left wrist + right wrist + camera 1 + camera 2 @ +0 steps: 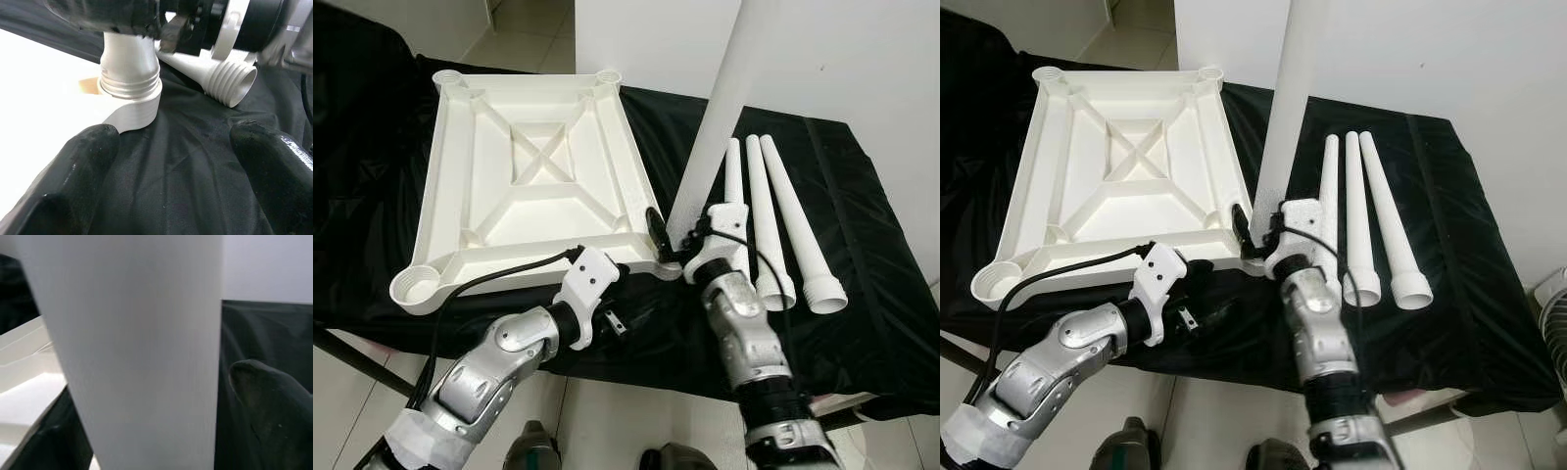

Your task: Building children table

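Nearest us, our left gripper (pixel 625 323) hovers with its glossy black fingers (pixel 73 166) spread apart over the black cloth (pixel 862 294) at the table's front edge. Our right gripper (pixel 671 240) is open around a smooth, tapered white leg (pixel 715 108) standing upright in the threaded corner socket (pixel 132 105) of the ribbed, upturned white tabletop (pixel 529 166). Three more conical legs (pixel 773 215) lie side by side toward the right edge. Pale floor tiles (pixel 529 29) show beyond.
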